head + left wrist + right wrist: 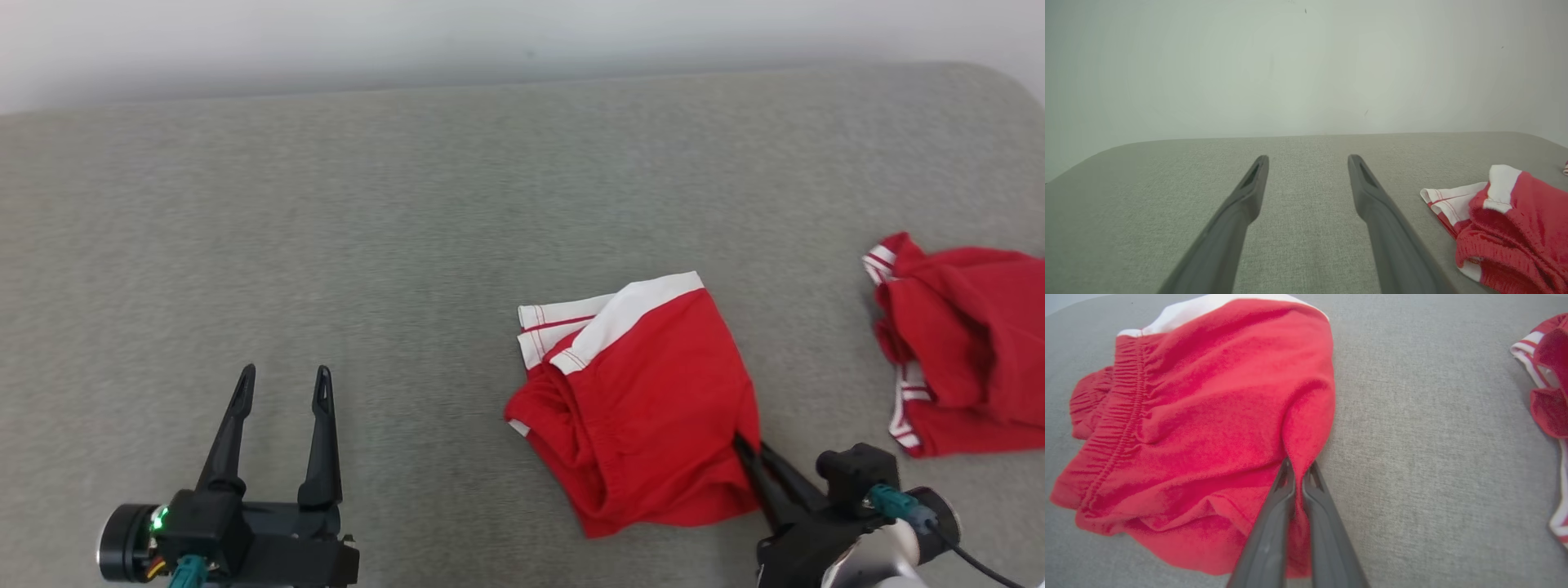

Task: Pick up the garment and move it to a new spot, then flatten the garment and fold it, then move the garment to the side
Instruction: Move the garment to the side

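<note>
- The red cloth shorts with a white band (645, 392) lie bunched up on the flat grey fabric surface (326, 204), a bit right of its middle
- The right gripper (747, 447) has its two dark fingers squeezed tight on a small fold at the near corner of the shorts
- That pinch is thin, so the cloth may slip out when lifted
- It may hold just one layer, so the shorts could flop open or twist
- The left gripper (286, 376) hangs wide open and empty over the near left of the surface
- A second crumpled red and white garment (963, 343) sits at the surface's right edge; a swing that way could drag it along
</note>
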### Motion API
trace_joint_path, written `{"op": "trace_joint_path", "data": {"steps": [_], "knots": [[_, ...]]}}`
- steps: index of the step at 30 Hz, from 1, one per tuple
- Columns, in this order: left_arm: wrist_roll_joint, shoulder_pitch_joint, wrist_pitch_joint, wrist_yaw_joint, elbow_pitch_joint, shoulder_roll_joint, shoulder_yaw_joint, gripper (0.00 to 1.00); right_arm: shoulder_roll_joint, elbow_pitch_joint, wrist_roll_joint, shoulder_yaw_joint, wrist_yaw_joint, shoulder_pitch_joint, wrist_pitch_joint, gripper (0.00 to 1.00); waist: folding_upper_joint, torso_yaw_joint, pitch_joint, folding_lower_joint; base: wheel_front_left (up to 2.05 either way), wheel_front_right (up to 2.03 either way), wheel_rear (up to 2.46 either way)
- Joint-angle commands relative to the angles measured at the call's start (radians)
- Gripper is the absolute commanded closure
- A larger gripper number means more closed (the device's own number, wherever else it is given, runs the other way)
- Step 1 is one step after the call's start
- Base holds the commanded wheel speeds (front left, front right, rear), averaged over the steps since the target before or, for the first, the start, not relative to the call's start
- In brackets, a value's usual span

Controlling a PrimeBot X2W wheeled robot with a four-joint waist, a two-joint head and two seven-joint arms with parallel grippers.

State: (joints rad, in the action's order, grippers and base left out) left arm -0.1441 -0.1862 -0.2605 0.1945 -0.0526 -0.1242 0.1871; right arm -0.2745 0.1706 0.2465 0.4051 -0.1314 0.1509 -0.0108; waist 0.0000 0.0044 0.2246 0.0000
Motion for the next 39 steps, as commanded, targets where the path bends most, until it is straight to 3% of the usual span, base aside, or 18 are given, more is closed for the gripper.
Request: {"op": "trace_joint_path", "data": {"steps": [1,10,16,30,39], "knots": [[0.011,-0.021,-0.001,-0.006,-0.006,-0.014,0.002,0.0,-0.022,-0.022,-0.01,-0.017,0.001,-0.014,0.0,1.0,0.0,-0.117,0.056,0.0,0.0,0.0,0.0],[0.037,-0.085,0.031,-0.015,-0.026,-0.042,0.019,0.0,-0.06,-0.079,-0.043,-0.063,0.001,0.035,0.033,1.0,0.0,-0.26,0.121,0.0,0.0,0.0,0.0],[0.05,-0.123,0.05,-0.021,-0.032,-0.048,0.034,0.0,-0.079,-0.095,-0.057,-0.111,0.001,0.14,0.049,1.0,0.0,-0.312,0.16,0.0,0.0,0.0,0.0],[0.057,-0.155,0.065,-0.026,-0.032,-0.06,0.061,0.0,-0.129,-0.034,-0.014,-0.322,0.001,0.296,0.067,1.0,0.0,-0.333,0.221,0.0,0.0,0.0,0.0],[0.057,-0.183,0.07,-0.039,-0.017,-0.056,0.088,0.0,-0.121,0.226,0.11,-0.346,0.001,0.371,0.081,1.0,0.0,-0.319,0.239,0.0,0.0,0.0,0.0]]}}
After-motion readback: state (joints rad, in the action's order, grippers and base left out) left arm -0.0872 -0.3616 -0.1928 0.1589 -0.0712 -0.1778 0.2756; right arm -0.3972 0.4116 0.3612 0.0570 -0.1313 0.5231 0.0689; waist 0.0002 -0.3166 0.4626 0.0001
